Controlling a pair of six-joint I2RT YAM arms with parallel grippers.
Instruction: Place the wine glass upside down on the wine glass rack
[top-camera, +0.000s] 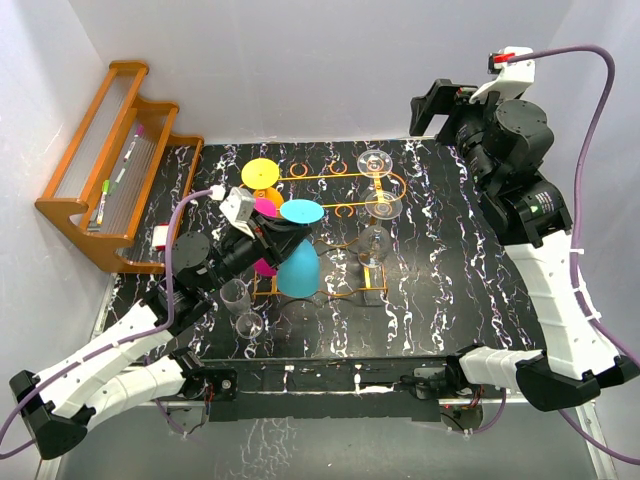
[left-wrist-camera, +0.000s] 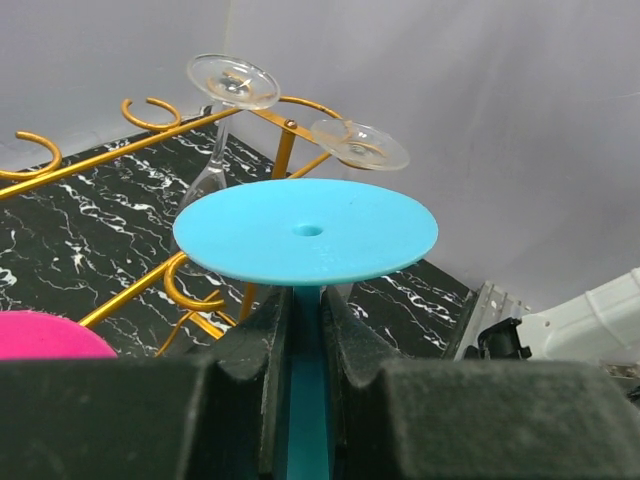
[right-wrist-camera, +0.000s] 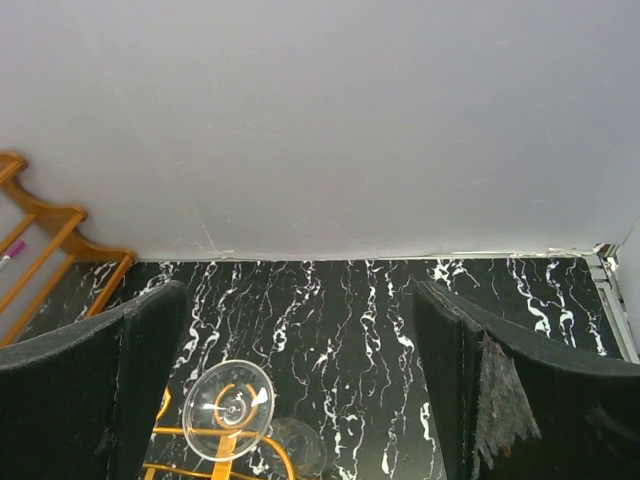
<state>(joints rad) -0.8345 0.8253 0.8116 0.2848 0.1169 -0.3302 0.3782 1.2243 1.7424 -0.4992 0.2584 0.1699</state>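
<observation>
My left gripper (top-camera: 275, 233) is shut on the stem of a blue wine glass (top-camera: 298, 268), held upside down with its round foot (left-wrist-camera: 305, 232) on top. The gold wire wine glass rack (top-camera: 335, 232) stands mid-table, and the blue glass is at its left side. In the left wrist view, a rack loop (left-wrist-camera: 190, 292) lies just left of and below the foot; I cannot tell if the stem sits in a loop. My fingers (left-wrist-camera: 250, 340) press the blue stem (left-wrist-camera: 305, 330). My right gripper (top-camera: 435, 105) is open, empty and raised at the far right.
Two clear glasses (top-camera: 375, 162) hang upside down on the rack's right side. A yellow foot (top-camera: 260, 172) and a pink foot (top-camera: 266, 205) sit at its left. One clear glass stands near my left arm. An orange wooden rack (top-camera: 110, 170) is far left.
</observation>
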